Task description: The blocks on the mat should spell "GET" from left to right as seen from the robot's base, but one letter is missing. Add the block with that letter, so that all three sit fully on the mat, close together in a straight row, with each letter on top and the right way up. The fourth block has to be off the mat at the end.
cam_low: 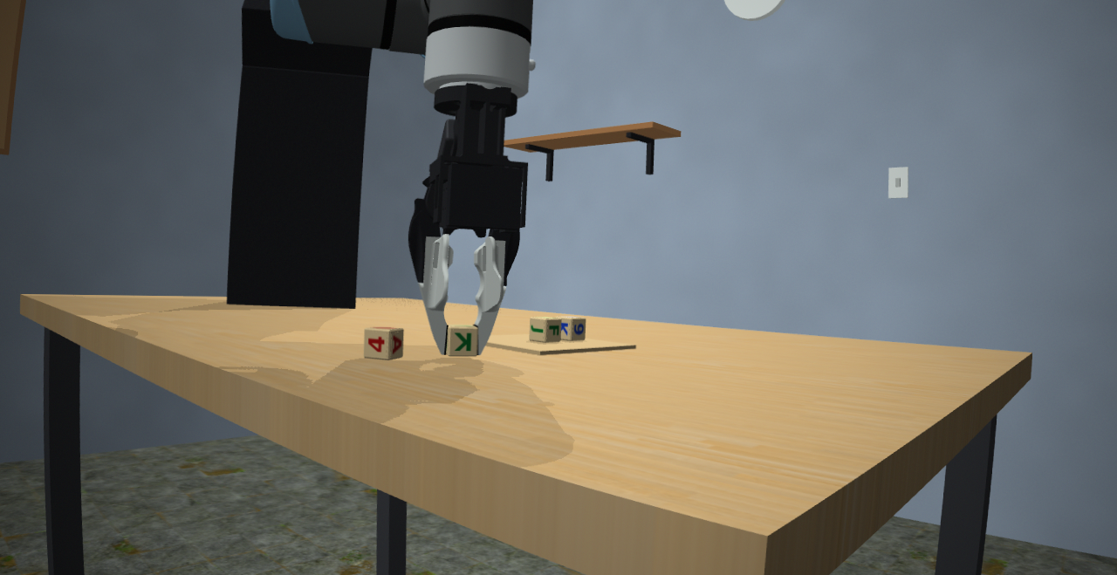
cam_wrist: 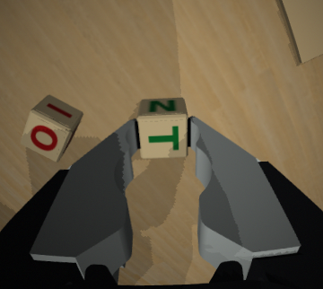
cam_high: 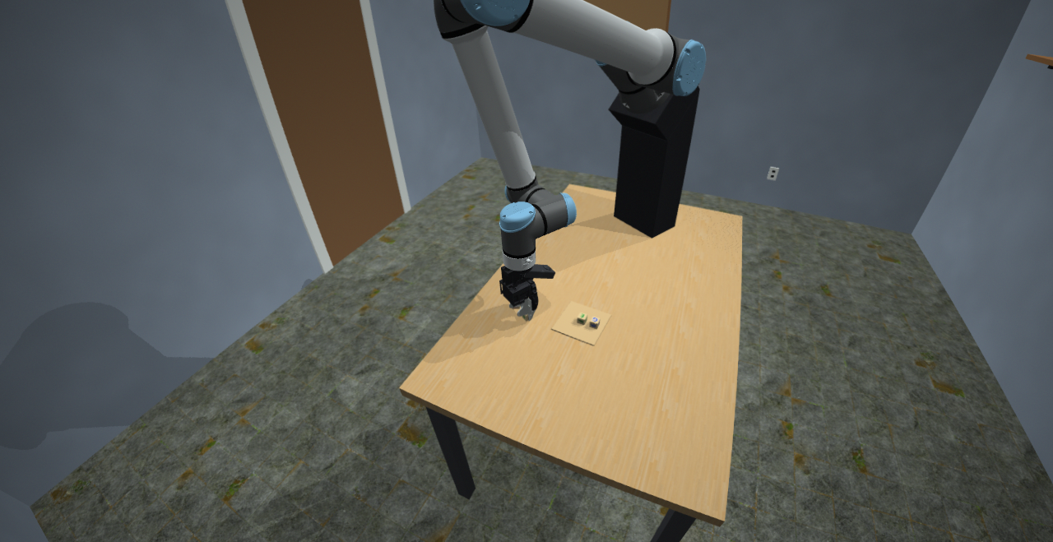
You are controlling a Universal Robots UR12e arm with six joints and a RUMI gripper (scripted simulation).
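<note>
My gripper [cam_wrist: 163, 120] is shut on the T block [cam_wrist: 162, 130], a wooden cube with a green T on top and a green N on one side. The block rests on the table between my fingertips; in the exterior view the T block [cam_low: 462, 340] shows a green K on its side, with my gripper [cam_low: 461, 337] around it. In the top view my gripper [cam_high: 524, 309] is left of the mat [cam_high: 580, 325]. Two blocks sit side by side on the mat [cam_low: 562, 346]: one with green letters [cam_low: 544, 328] and one with blue marks [cam_low: 573, 327].
A fourth block with red marks [cam_wrist: 50, 127] lies on the table off the mat, close to my left finger; it also shows in the exterior view [cam_low: 382, 342]. The mat's corner [cam_wrist: 300, 6] is at the upper right of the wrist view. The robot's black base [cam_high: 653, 163] stands at the table's far end.
</note>
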